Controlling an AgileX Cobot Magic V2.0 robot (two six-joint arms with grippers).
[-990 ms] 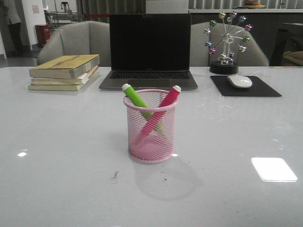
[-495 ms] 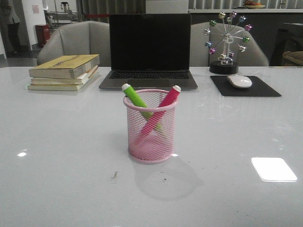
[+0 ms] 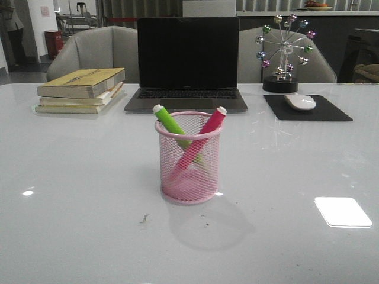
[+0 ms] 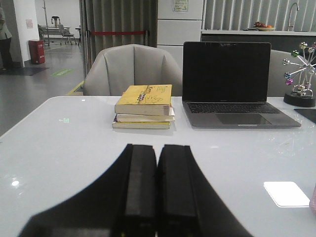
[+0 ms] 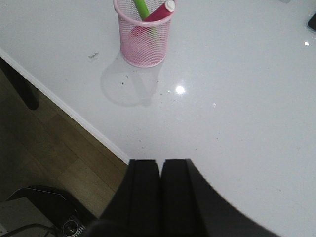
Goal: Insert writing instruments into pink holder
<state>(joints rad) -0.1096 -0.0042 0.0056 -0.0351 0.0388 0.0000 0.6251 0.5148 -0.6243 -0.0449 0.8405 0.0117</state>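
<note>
The pink wire-mesh holder (image 3: 189, 168) stands upright in the middle of the table, also seen in the right wrist view (image 5: 143, 47). Inside it lean the lime green marker (image 3: 172, 126) and the pink-red marker (image 3: 207, 130), crossed, their white tips sticking out above the rim. In the right wrist view the green marker (image 5: 142, 7) and the pink-red marker (image 5: 159, 12) show too. My left gripper (image 4: 157, 150) is shut and empty, well above the table's left side. My right gripper (image 5: 161, 165) is shut and empty near the table's front edge, well apart from the holder. Neither gripper appears in the front view.
A stack of books (image 3: 80, 90) lies at the back left, an open laptop (image 3: 187, 65) behind the holder, and a mouse (image 3: 300, 102) on a black pad (image 3: 308, 109) at the back right beside a ferris-wheel ornament (image 3: 283, 53). The table's front edge (image 5: 74, 116) drops to the floor.
</note>
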